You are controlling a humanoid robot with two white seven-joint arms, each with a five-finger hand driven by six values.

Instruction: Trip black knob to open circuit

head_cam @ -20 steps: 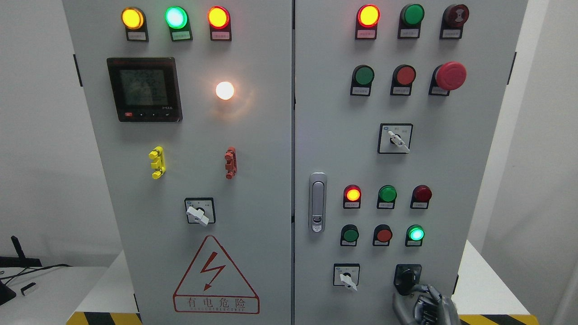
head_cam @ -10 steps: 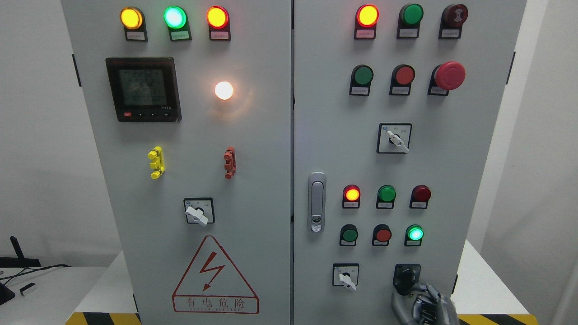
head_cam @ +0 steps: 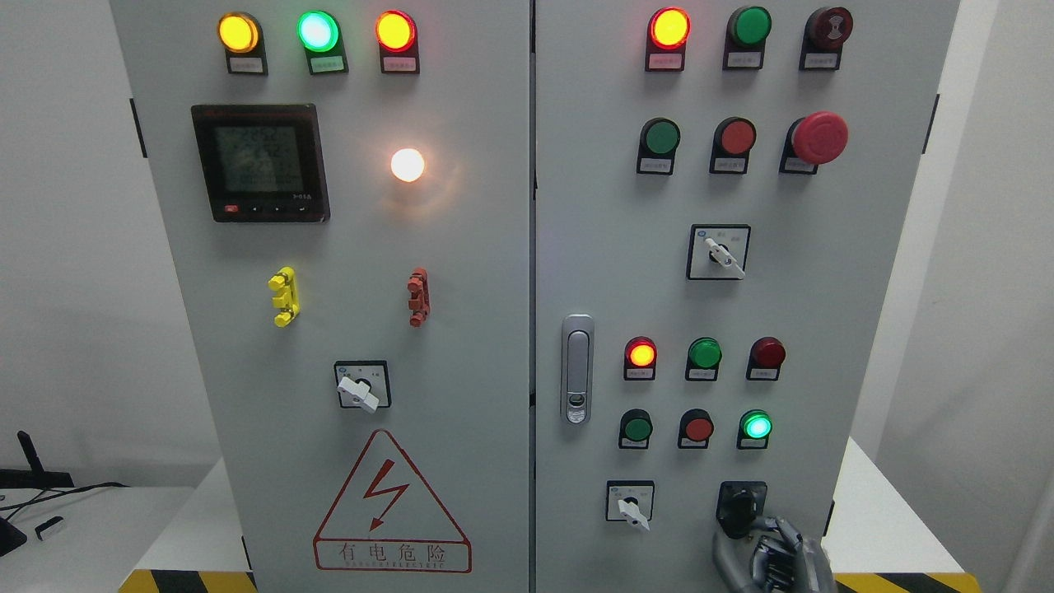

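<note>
At the far left we see a white side table (head_cam: pixel 99 527) with a black cable on it. Next comes the grey cabinet (head_cam: pixel 494 247), with two doors. On the left door we count three lit lamps along the top: yellow (head_cam: pixel 239 32), green (head_cam: pixel 319 31) and red (head_cam: pixel 394 30). Below them sit one digital meter (head_cam: pixel 260 162) and one glowing white lamp (head_cam: pixel 408 165). Further down we find one yellow clip (head_cam: pixel 284 296), one red clip (head_cam: pixel 418 296), one white selector switch (head_cam: pixel 361 387) and one red warning triangle (head_cam: pixel 391 506).

On the right door we see one metal door latch (head_cam: pixel 578 368) near its left edge. We count one lit red lamp (head_cam: pixel 669 28) at the top, one big red mushroom button (head_cam: pixel 820 137), and two more white selector switches, one mid-door (head_cam: pixel 720 252) and one low (head_cam: pixel 631 502).

The black knob (head_cam: pixel 741 504) sits at the lower right of this door, beside the low selector. Our right hand (head_cam: pixel 770 556) reaches up from the bottom edge, its silver fingers (head_cam: pixel 737 539) curled and pinching the knob's lower end.
</note>
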